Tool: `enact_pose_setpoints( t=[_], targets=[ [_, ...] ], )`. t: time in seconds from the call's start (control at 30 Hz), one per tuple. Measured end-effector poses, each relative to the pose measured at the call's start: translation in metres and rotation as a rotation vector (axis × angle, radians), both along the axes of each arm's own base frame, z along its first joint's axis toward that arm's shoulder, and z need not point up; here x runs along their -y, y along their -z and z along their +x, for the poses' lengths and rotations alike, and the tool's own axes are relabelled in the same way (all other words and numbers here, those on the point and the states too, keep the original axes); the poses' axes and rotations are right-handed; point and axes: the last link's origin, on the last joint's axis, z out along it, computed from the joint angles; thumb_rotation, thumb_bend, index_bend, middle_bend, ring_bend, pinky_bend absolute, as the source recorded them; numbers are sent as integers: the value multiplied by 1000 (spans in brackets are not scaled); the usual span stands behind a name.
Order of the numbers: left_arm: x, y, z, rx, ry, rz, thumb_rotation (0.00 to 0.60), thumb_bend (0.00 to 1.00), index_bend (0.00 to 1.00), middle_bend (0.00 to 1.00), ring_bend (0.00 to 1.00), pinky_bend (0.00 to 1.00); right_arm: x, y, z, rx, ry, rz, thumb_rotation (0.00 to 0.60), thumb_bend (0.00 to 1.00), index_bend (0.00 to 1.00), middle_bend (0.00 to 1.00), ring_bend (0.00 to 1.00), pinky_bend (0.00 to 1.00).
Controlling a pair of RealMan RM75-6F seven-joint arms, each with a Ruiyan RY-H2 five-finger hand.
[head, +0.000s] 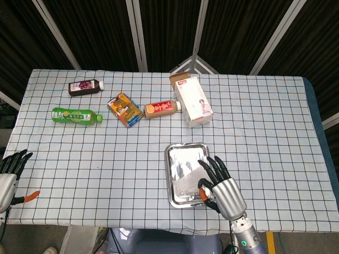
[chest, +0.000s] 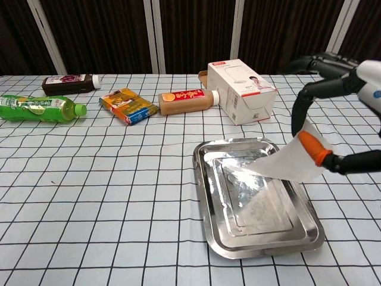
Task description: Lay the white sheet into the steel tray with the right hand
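Observation:
The steel tray lies on the checked table, right of centre. My right hand hovers over the tray's right side and pinches the white sheet by one edge. The sheet hangs tilted, its lower left part drooping above the tray. My left hand rests open at the table's left edge, seen only in the head view, holding nothing.
A white carton and a brown bottle lie behind the tray. Further left are a colourful box, a green bottle and a dark bottle.

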Motion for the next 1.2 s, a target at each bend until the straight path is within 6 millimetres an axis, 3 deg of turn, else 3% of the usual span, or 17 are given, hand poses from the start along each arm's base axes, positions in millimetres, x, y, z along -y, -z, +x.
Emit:
enact_pose_setpoints(
  t=[0.23,0.53,0.87,1.2],
  targets=[
    [0,1,0,-1,2,-2,600,0,0,0,0,0,-10,22,-25,-97,19,71,600,556,607,154,0,0],
    [0,1,0,-2,1,-1,600,0,0,0,0,0,-5,39,-50,-195,28,164,600,556,629,159,0,0],
    [0,0,0,-1,1,2,600,0,0,0,0,0,-2,41,-29,-173,-91,138,600,556,635,167,0,0],
    [0,0,0,4,-1,1,600,0,0,0,0,0,28,19,10,-99,-123,27,600,556,636,169,0,0]
  ],
)
